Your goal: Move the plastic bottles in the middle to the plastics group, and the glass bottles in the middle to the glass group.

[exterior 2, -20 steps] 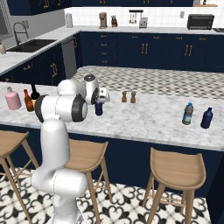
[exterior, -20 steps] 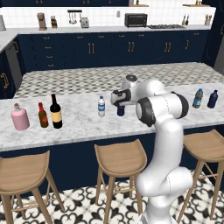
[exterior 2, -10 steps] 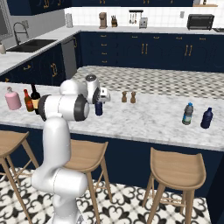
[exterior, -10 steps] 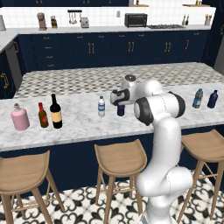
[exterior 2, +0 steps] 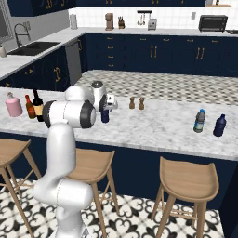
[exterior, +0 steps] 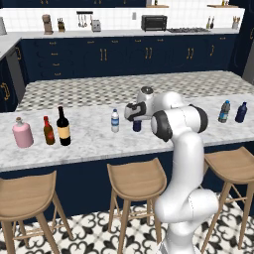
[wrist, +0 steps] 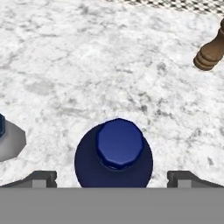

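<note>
The dark navy plastic bottle (wrist: 114, 153) stands upright on the marble counter, seen from above with its cap between my open gripper (wrist: 113, 179). The fingertips (wrist: 41, 178) sit well apart on either side of it and touch nothing. From the base, the gripper (exterior: 135, 114) hovers over that bottle (exterior: 137, 125). The clear blue-capped bottle (exterior: 115, 120) is just to its left. The tall black wine bottle (exterior: 62, 125) stands beside the small brown bottle (exterior: 48, 130) and the pink jug (exterior: 22, 134). The plastics pair, a clear blue-capped bottle (exterior: 224, 111) and a dark blue one (exterior: 241, 112), is far right.
Two wooden shakers (exterior 2: 136, 103) stand behind the navy bottle (exterior 2: 105, 115), one of them (wrist: 212, 52) at the upper right in the hand view. Three stools (exterior: 136, 181) line the counter's front edge. Open marble lies between the middle and the right pair.
</note>
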You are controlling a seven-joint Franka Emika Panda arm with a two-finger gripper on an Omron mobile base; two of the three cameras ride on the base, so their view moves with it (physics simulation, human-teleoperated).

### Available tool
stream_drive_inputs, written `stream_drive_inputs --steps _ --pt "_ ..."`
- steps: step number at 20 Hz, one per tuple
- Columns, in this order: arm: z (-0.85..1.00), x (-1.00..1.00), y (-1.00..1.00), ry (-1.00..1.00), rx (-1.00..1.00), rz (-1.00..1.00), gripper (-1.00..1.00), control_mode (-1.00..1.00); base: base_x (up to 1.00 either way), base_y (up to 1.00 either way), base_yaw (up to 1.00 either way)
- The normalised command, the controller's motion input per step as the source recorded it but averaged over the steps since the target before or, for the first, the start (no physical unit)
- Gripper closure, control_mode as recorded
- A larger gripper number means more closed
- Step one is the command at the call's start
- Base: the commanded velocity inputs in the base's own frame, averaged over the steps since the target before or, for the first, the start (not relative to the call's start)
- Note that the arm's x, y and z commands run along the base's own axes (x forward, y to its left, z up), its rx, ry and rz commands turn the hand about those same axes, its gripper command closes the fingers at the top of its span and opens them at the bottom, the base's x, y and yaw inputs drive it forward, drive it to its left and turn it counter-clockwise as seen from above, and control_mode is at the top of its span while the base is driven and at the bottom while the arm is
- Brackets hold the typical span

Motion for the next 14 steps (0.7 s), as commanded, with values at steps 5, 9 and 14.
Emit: stream_drive_inputs --steps 5,9,14 --pt "-0.09 0.05 0.00 0.00 0.00 0.00 -1.00 -1.00 0.00 0.00 0.00" --pt "-0.03 0.01 0.00 0.00 0.00 0.00 1.00 -1.00 0.00 0.00 0.00" --pt "0.00 0.00 0.00 0.00 0.00 0.00 1.00 -1.00 0.00 0.00 0.00"
